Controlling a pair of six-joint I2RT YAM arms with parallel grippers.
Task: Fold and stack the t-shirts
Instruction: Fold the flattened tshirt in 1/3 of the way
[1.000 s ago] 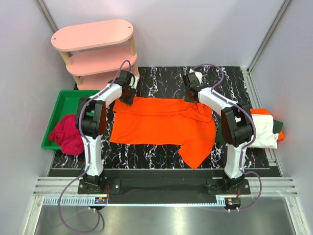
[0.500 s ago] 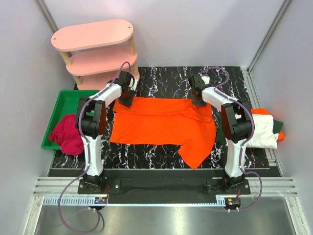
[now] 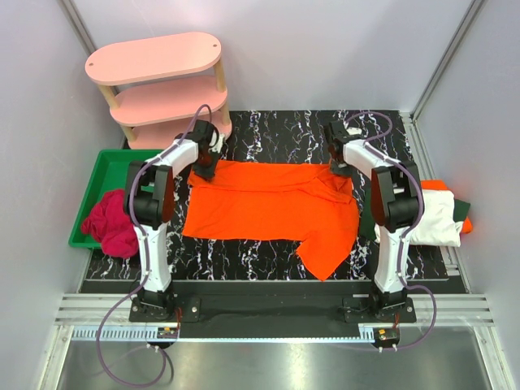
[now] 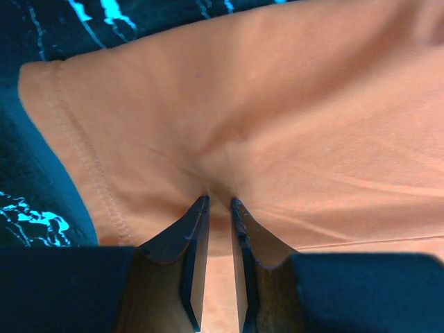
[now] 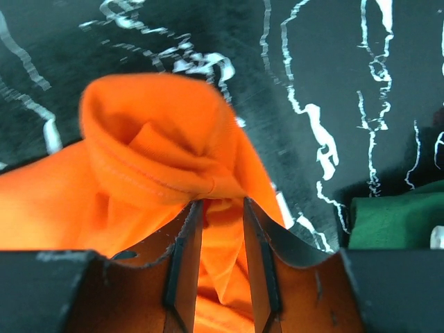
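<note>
Bright orange soft cloth t-shirt (image 3: 268, 203) lies spread on the black marbled tabletop (image 3: 276, 134), its long axis running left to right, creased, with a loose flap trailing at the near right. You have the left hand (image 3: 204, 169) pinched on its far-left corner and the right hand (image 3: 340, 165) clamped on the bunched far-right corner. With both far corners held, any fold would, in my judgement, draw toward you.

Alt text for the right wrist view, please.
The right gripper pinches a bunched-up corner of the orange t-shirt, lifting it into a peak. Behind it lies the black marbled table, with dark green cloth at the right edge.
</note>
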